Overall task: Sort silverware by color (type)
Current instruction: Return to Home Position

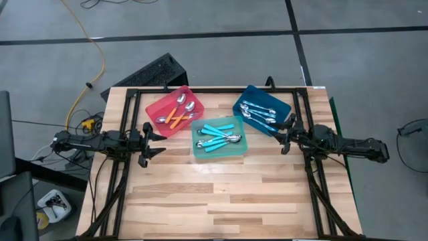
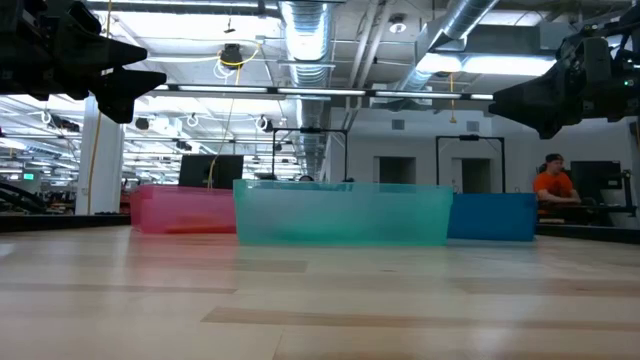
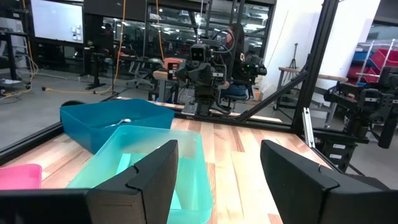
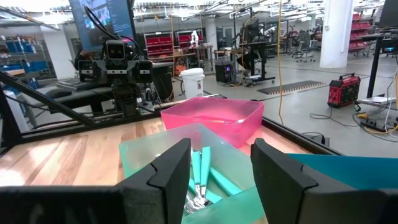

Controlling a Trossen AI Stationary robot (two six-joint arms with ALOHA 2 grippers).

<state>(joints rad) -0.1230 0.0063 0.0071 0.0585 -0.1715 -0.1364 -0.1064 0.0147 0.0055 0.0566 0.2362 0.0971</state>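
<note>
Resting in trays (image 1: 221, 154), spoons (image 1: 217, 137) lie clear of left fingers (image 3: 149, 180) and right fingers (image 4: 169, 171).

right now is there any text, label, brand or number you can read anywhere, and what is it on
No text can be read in any view.
Red tray, teal tray, blue tray: no label or marking shows.
Monitor in the room, left wrist view: lit, content too blurred to read.
Screen in the room, right wrist view: too small to read.

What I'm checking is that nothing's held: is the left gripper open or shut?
Open: the left gripper shows a wide, empty gap in its wrist view.
</note>
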